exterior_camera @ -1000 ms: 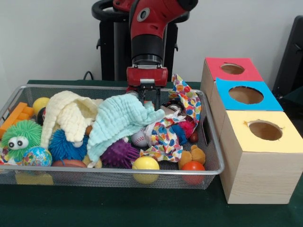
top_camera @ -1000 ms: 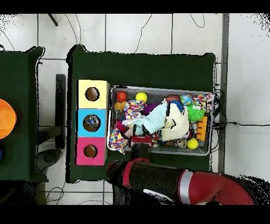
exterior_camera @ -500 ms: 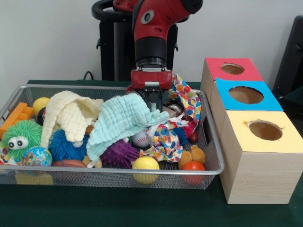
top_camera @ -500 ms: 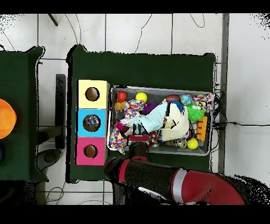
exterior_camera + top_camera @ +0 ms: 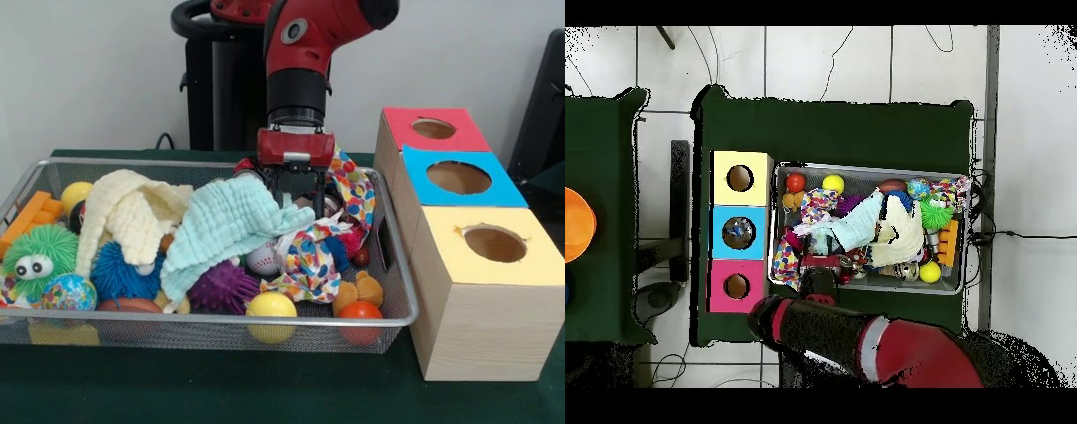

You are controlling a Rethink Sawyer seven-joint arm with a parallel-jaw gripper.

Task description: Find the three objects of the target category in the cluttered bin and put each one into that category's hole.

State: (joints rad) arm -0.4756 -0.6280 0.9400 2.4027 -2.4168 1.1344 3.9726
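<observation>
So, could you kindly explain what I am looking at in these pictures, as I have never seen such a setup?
It is a red robot arm at a table with a green cover. One picture looks across the table at the robot; the other looks straight down. A wire bin holds a jumble of toys: balls, spiky toys, a mint cloth, a cream cloth and a spotted cloth. Beside it stand three boxes, each with a round hole: pink, blue and yellow. The arm's hand is lowered into the bin's back; it is open and holds nothing.
</observation>
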